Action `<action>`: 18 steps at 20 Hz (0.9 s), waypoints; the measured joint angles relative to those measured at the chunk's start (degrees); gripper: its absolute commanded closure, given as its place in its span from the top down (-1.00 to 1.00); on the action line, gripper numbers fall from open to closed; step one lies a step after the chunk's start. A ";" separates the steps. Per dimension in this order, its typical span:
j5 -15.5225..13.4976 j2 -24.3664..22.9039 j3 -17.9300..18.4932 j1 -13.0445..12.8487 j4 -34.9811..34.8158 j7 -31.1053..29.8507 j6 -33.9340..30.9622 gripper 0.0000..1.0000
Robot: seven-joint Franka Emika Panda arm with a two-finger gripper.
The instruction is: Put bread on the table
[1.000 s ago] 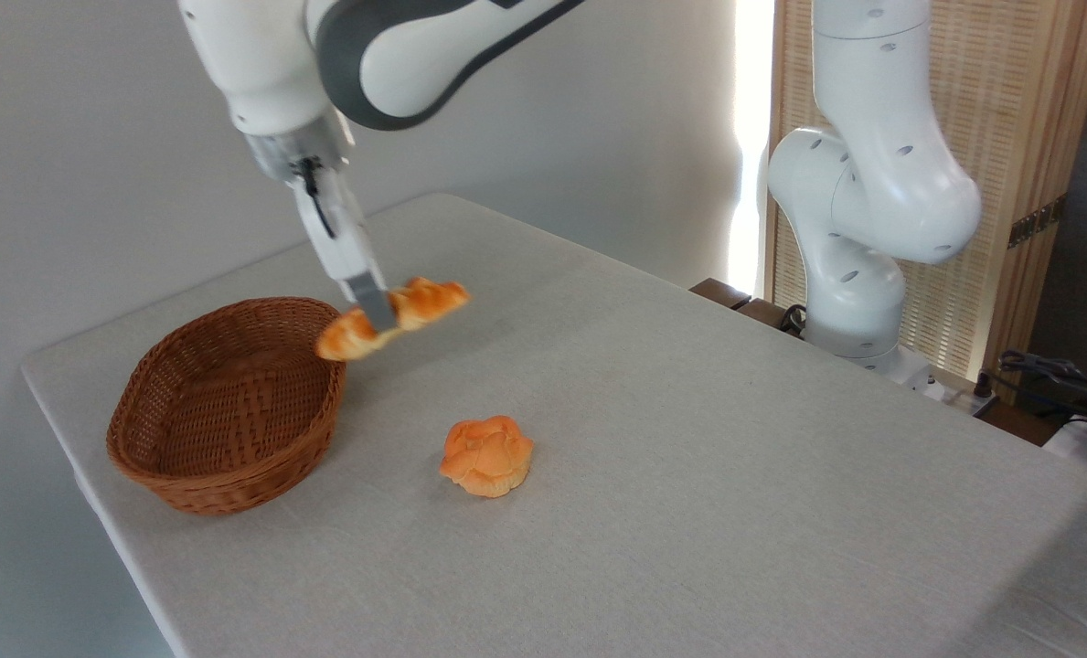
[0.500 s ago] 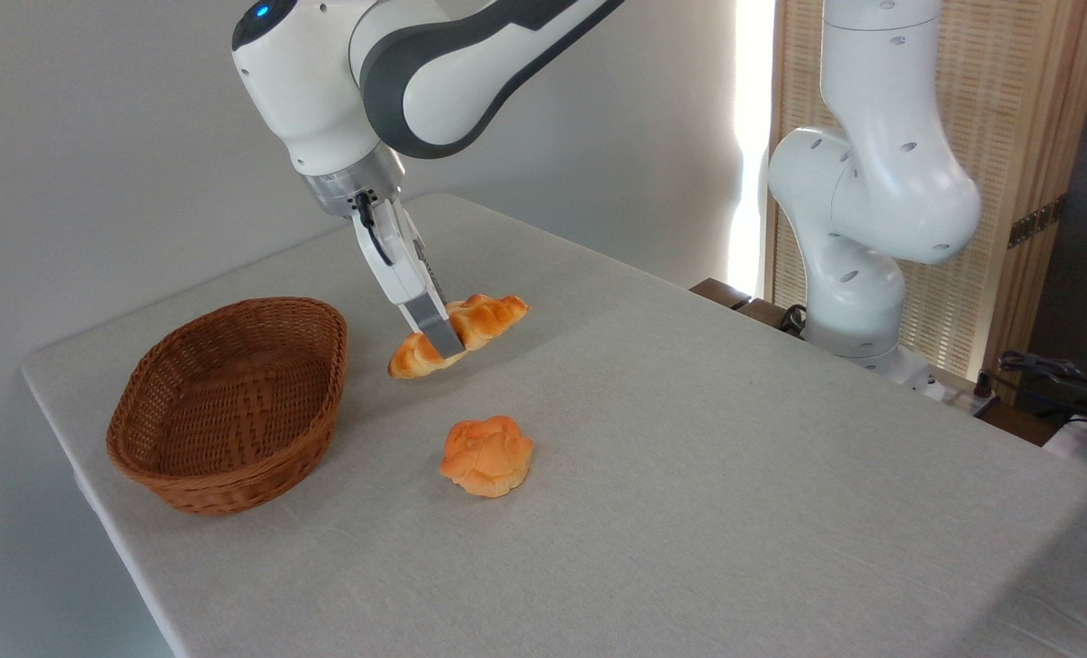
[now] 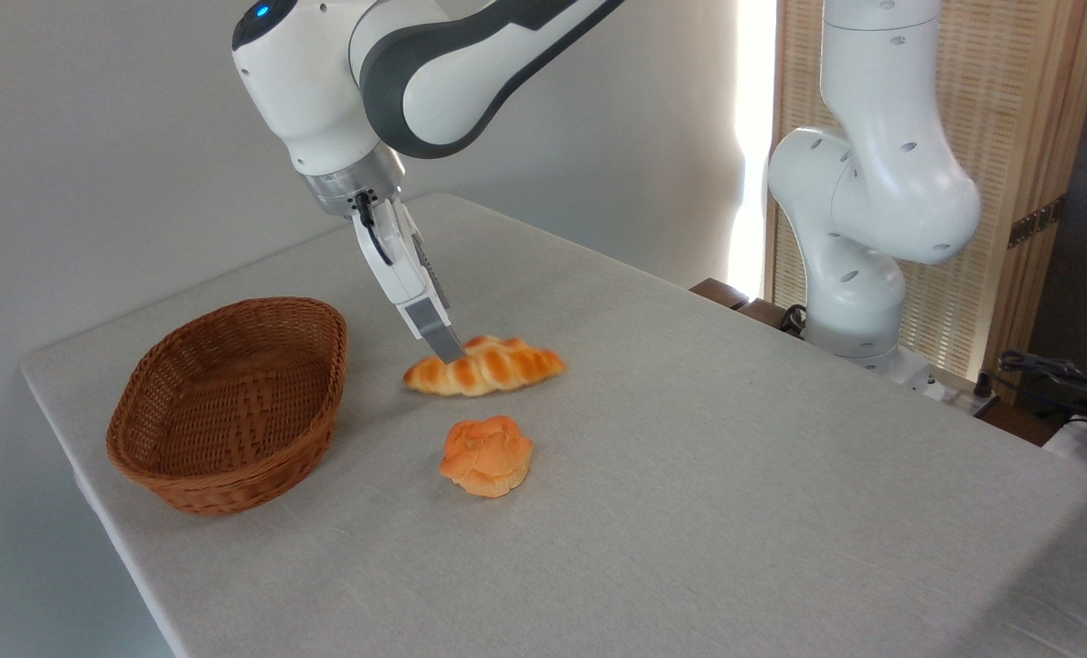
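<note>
The bread (image 3: 486, 366) lies flat on the table (image 3: 735, 457), just right of the basket (image 3: 228, 402) and behind the little round bun (image 3: 487, 455). Its long side runs left to right, with one pointy end toward the basket and the other end a bit farther back. A moment ago it hung tilted in the air, pinched by the gripper (image 3: 445, 345). Now it is down. The fingers sit at its top near the left end; they have let go.

Matt cloth table (image 3: 735, 439); woven wicker basket (image 3: 232, 402); glossy bread (image 3: 493, 367)
</note>
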 measured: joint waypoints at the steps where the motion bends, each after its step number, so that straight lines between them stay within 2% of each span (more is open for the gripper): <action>1: 0.02 -0.02 0.01 0.00 0.00 0.00 0.00 1.00; 4: 0.06 -0.39 0.37 0.05 0.37 -0.01 0.06 1.00; 6: 0.11 -1.15 1.91 0.16 2.14 -0.13 0.19 1.00; 12: 0.16 -2.86 11.72 0.76 13.38 -3.23 0.19 1.00; 15: 0.17 -2.80 15.95 0.81 14.66 -3.52 0.17 1.00; 18: 0.16 -2.75 18.28 0.96 15.34 -3.55 -0.02 1.00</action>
